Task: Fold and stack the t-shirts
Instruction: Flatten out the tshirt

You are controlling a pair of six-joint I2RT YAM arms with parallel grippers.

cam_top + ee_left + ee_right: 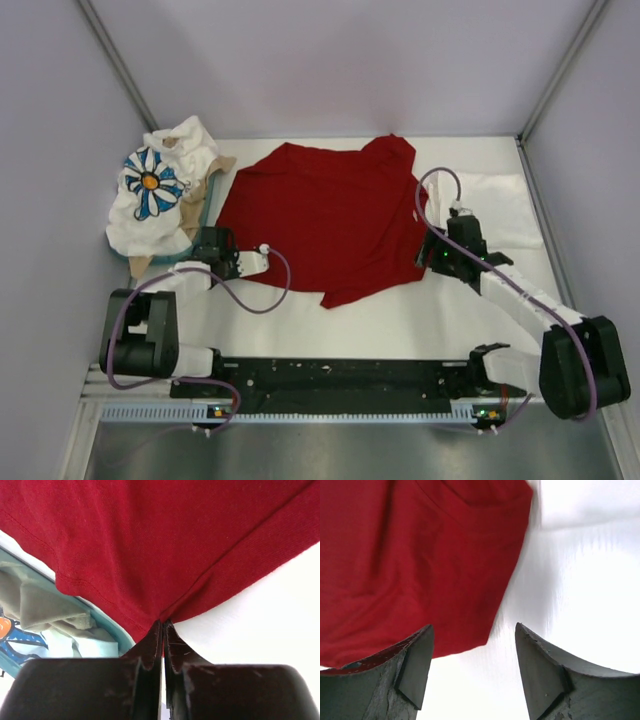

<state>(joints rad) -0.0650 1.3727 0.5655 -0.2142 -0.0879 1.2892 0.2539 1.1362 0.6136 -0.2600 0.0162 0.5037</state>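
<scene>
- Red t-shirt (330, 215): spread mostly flat on the table (400, 320), just right of the tray (203, 205), with its left edge close to the tray's rim.
- Long axis roughly across the table, running rightward away from the tray. One corner pointing toward the arm bases, a sleeve-like flap at the far right corner. Collar end not made out.
- Daisy t-shirt (155, 190): bunched in a heap in the tray, print facing up, with blue petals around an orange centre.
- White t-shirt (500, 205): lying flat, well right of the tray, beyond the red t-shirt and right beside its right edge. Hard to separate from the white table, so its direction cannot be told.
- Left gripper (262, 258) (163, 623): just in front of the tray's near right corner. Jaws pinched together on the hem of the red t-shirt, the cloth puckering into folds at the tips.
- Right gripper (423, 256) (472, 627): well right of the tray, at the right edge of the red t-shirt. Jaws spread wide with nothing between them, one finger over red cloth, the other over white surface. Right wrist view blurred.
</scene>
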